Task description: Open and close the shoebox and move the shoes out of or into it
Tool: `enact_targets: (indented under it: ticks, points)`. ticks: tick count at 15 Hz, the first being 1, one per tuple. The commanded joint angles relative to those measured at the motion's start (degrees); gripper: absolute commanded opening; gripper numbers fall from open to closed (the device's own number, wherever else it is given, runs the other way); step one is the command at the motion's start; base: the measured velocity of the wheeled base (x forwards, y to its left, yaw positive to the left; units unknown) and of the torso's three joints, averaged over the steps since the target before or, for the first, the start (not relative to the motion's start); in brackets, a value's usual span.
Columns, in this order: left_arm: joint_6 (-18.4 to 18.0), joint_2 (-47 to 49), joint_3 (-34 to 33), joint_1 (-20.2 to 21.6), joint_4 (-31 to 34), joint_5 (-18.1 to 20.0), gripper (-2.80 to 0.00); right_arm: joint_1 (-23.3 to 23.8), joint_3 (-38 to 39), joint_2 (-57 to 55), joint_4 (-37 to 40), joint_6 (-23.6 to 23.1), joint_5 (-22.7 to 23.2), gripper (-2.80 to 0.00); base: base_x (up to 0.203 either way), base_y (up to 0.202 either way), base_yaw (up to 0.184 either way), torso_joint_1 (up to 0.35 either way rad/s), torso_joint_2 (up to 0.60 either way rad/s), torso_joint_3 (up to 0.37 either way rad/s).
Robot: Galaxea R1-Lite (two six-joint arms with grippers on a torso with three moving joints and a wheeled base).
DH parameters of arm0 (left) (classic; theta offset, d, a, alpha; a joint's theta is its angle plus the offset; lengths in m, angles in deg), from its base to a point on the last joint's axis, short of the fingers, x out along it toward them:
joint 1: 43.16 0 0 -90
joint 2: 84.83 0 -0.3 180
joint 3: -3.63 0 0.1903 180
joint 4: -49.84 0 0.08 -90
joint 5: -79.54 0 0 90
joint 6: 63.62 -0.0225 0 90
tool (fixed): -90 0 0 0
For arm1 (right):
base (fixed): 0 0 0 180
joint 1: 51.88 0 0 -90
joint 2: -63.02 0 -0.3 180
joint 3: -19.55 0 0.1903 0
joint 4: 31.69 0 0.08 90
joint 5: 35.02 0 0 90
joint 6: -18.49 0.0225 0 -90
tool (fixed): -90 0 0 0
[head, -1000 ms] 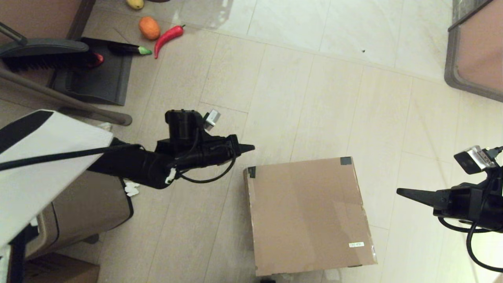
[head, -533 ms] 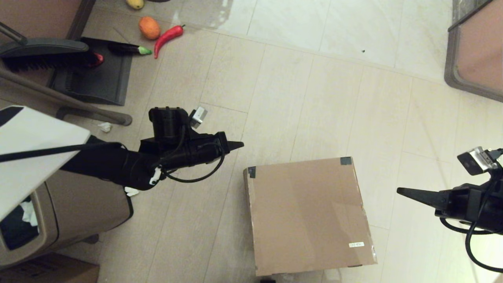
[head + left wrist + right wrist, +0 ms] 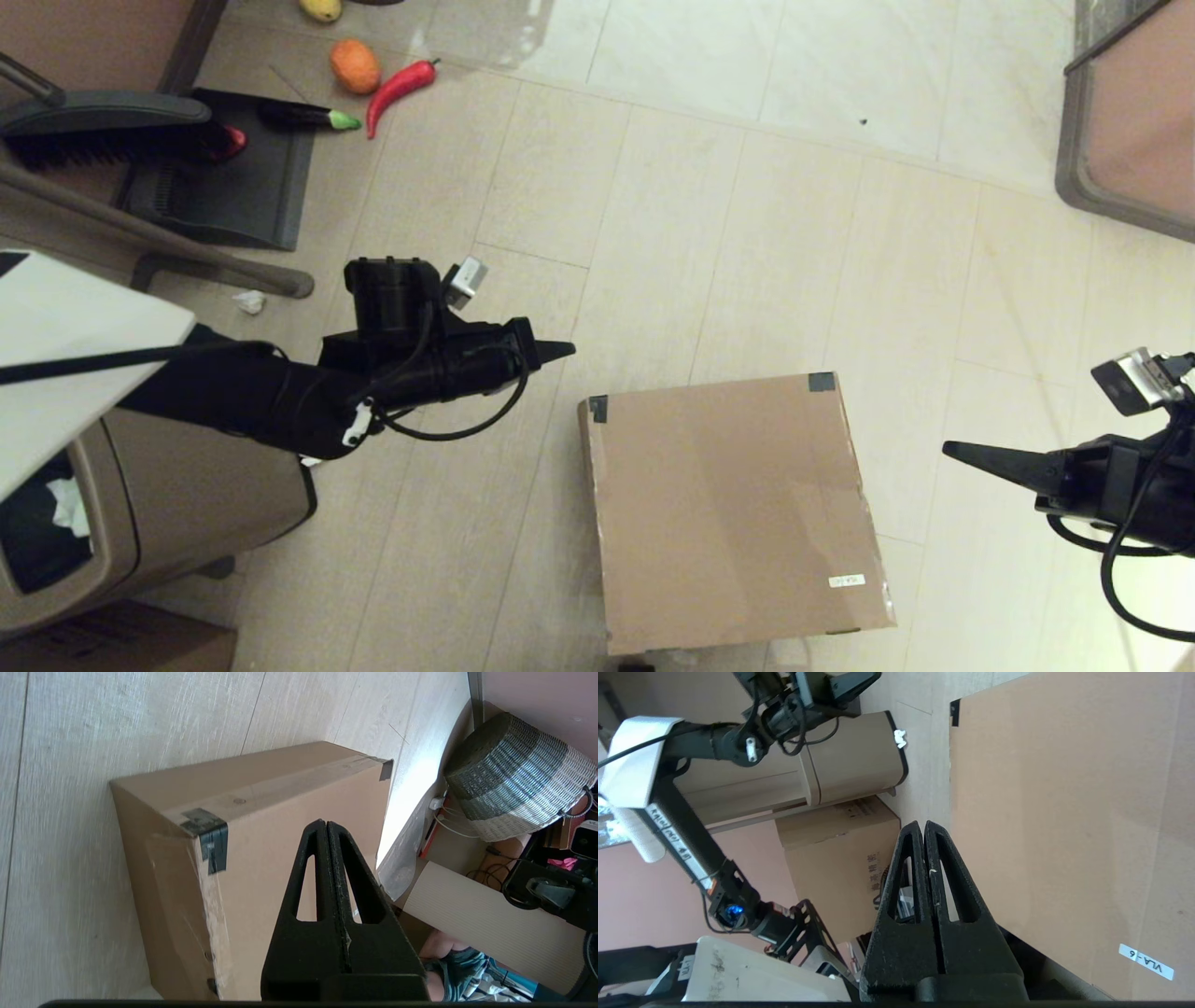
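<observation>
A: Where was the shoebox (image 3: 733, 509)?

B: On the floor (image 3: 728, 233), low and centre in the head view, lid down flat. Black tape (image 3: 598, 408) at two lid corners, small white label (image 3: 846, 581) near the front right corner. Shoes weren't visible anywhere.

A: Left gripper (image 3: 560, 351)?

B: In the air to the box's left, tip pointing toward it, just off the taped corner, not touching. Left wrist view had both fingers (image 3: 311, 868) pressed flat together, nothing between them.

A: Right gripper (image 3: 954, 452)?

B: Out past the box's right edge, pointing back at it, apart from it. Fingers (image 3: 909, 868) closed tight too, empty.

A: Anything else?

B: Tan trash bin (image 3: 177, 509) under the left arm. Dustpan (image 3: 233, 173), orange fruit (image 3: 355, 66), red chili (image 3: 400, 89) far left on the floor. Woven basket (image 3: 514, 779) in the left wrist view.
</observation>
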Motion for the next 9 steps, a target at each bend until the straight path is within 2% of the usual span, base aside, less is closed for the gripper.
enact_targets:
  ticks: [1,4,6,9]
  points:
    - [0.28,-1.06,-1.42,0.04,-0.28,-0.68,-2.8,0.04,-0.14,0.04,-0.41,0.17,0.25,-2.8,0.0,0.0,0.0,0.0,0.0,0.0]
    - [0.51,-1.36,-4.31,0.04,-2.49,-2.02,-2.8,0.0,0.32,0.33,-0.41,0.2,-0.95,-2.8,0.0,0.0,0.0,0.0,0.0,0.0]
    - [0.84,-2.36,-7.72,0.83,-4.69,-3.48,-2.8,-0.03,0.35,0.35,-0.41,0.14,-3.91,-2.8,0.0,0.0,0.0,0.0,0.0,0.0]
    - [4.04,-3.69,-10.2,2.89,-7.17,-5.32,-2.8,-0.08,0.5,0.42,-0.41,0.14,-5.47,-2.8,0.0,0.0,0.0,0.0,0.0,0.0]
